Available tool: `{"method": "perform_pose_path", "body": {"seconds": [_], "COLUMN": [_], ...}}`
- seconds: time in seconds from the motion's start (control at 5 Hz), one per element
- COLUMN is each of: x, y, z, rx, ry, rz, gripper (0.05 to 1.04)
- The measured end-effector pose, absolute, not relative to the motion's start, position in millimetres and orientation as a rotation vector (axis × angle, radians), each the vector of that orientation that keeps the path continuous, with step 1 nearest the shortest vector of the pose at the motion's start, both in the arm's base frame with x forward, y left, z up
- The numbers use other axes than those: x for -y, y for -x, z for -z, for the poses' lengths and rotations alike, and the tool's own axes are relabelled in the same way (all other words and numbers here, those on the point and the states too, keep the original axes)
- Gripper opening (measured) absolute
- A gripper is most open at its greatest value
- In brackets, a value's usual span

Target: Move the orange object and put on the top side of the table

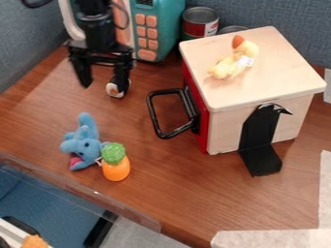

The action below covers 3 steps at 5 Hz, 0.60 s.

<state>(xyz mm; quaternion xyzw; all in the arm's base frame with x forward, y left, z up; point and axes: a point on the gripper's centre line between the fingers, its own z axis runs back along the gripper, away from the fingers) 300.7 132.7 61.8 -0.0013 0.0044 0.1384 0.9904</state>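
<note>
Orange object with a green top [116,169] is located on the worktop [165,181], toward the near edge and left of centre in the view. It sits just beside a blue plush toy [84,143], on that toy's right as seen; whether the two touch cannot be confirmed. The black claw [102,87] hangs over the far left part of the worktop, well apart from the orange object. Its fingers [82,72] stand apart, with a visible gap between them. A small white and brown item [115,90] shows at the tip of the finger on the view's right; contact cannot be determined. To the right stands a wooden box [259,92] with a red side, a black handle [155,114] on that side, and a black bracket [260,140] at its front. A yellow plush toy [233,63] with an orange tip lies on the box's top. At the rear are a teal toy appliance [165,24] with salmon buttons and, beside it, a can [200,22]. Pale sheeting [271,238] covers part of the near right edge.
</note>
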Motion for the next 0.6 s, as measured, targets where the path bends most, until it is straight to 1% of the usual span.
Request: {"method": "perform_pose_path", "body": {"seconds": [0.2, 0.4, 0.6], "x": [-118, -100, -81], "y": [-269, -248, -234], "z": [-85, -86, -61], "rx": [0.038, 0.083, 0.092], "ry": [-0.004, 0.017, -0.025], "rz": [-0.182, -0.095, 0.002], "gripper": [1.001, 1.001, 1.001]}}
